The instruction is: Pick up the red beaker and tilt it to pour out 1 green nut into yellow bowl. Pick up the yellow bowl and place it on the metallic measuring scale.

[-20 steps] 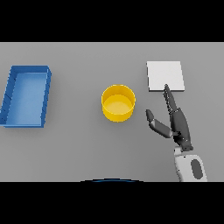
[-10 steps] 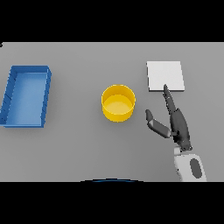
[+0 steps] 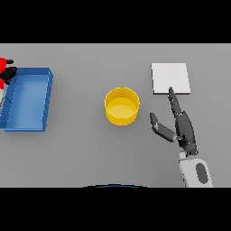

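The yellow bowl (image 3: 122,106) sits mid-counter (image 3: 90,153), seemingly with no nut in it, while the red beaker (image 3: 4,65) shows at the far left edge by the blue tray (image 3: 28,100), in the dark left hand (image 3: 9,72), grip unclear; the right hand (image 3: 178,126) waits with fingers (image 3: 173,101) straight and empty between bowl and metallic scale (image 3: 170,77), likely poised for the later transfer

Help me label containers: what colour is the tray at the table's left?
Blue tray, in the head view.
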